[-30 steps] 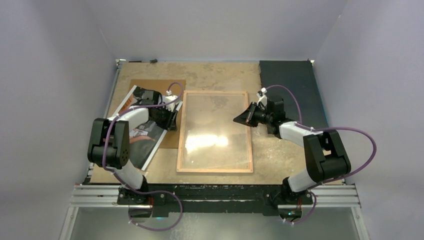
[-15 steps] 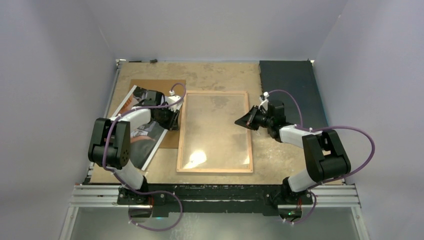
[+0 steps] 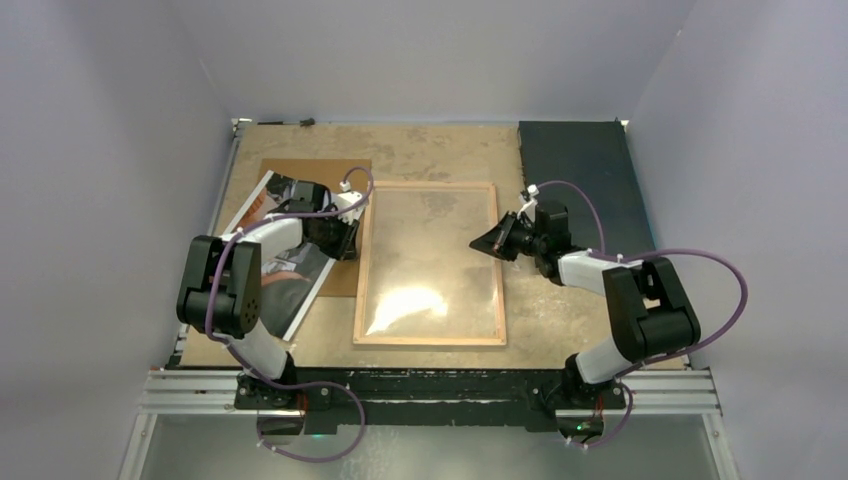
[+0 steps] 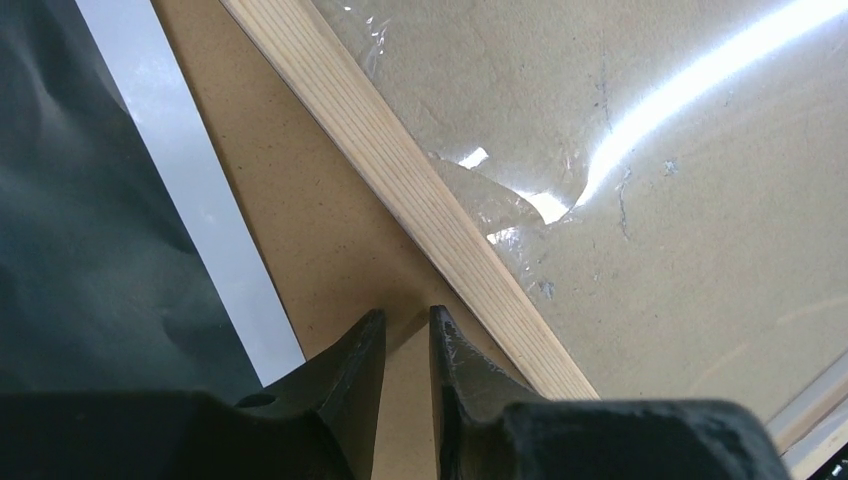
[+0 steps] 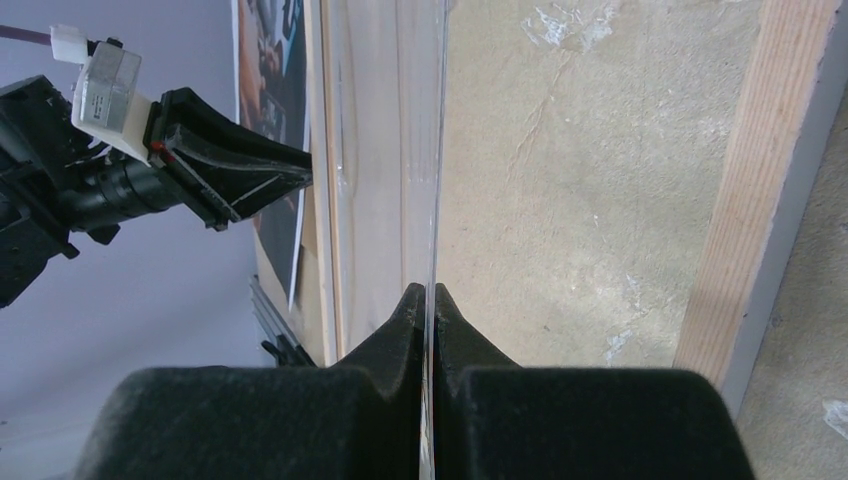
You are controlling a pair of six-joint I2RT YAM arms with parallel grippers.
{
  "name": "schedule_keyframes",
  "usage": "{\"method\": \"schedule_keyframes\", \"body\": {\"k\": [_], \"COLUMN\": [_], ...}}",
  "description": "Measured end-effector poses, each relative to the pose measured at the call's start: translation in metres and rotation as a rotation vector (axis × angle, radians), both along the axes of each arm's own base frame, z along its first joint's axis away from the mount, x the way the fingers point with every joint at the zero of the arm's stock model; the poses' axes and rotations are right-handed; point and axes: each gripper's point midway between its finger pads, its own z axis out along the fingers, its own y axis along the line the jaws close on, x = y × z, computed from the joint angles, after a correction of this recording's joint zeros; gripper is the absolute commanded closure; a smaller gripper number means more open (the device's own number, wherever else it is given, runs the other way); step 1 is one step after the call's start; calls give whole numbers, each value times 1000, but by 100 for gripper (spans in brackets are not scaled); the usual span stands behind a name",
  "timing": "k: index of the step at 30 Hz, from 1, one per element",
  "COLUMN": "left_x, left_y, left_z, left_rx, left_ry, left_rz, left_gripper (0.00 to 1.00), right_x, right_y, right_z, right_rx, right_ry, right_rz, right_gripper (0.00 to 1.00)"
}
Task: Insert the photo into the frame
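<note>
Tan, scuffed table [image 3: 440, 140] w/ the frame [image 3: 430, 341] lying flat mid-table, light-wood back up, long sides running near-to-far. Its clear pane [image 3: 430, 260] is held up out of the rails on the R side, w/ glare toward the near end and the table surface showing thru. Black mat [image 3: 575, 150] at the far R corner, apart from the frame. The photo [image 3: 300, 285] lies L of the frame, skewed, dark print w/ white border, partly under the L arm and partly on the brown backing board [image 3: 320, 170]. The board's R edge runs just beside the frame's L rail. L gripper [image 4: 406, 312]: tips down at the board, just beside the L rail, jaws a narrow gap apart, nothing between them. R gripper [image 5: 426, 290]: at the frame's R side, jaws pressed together on the pane's thin edge, which the wrist cam sees edge-on.
</note>
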Motion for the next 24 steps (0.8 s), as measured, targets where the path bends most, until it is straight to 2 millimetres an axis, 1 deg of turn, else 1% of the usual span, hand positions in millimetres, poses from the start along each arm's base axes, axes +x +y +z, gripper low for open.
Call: {"method": "schedule_keyframes", "body": {"k": [6,9,18,24], "left_x": [1,1,1,2], "left_y": [-4,-8,-10,-11], "left_z": [-1,-1,-2,-2], "left_rx": [-2,-3,-1,-1], "left_ry": [-6,-10,-11,-12], "left_rz": [-10,-22,-28,-30], "left_gripper": [83,84,87,88], "right_x": [-4,-5,-2,-5], "right_y": [2,2,9,14], "right_z": [-7,-6,13,35], "right_rx": [39,66,166,231], "right_ry": [26,34,11,-11], "right_rz": [-12,-20,-18,-6], "right_gripper": [100,100,100,100]}}
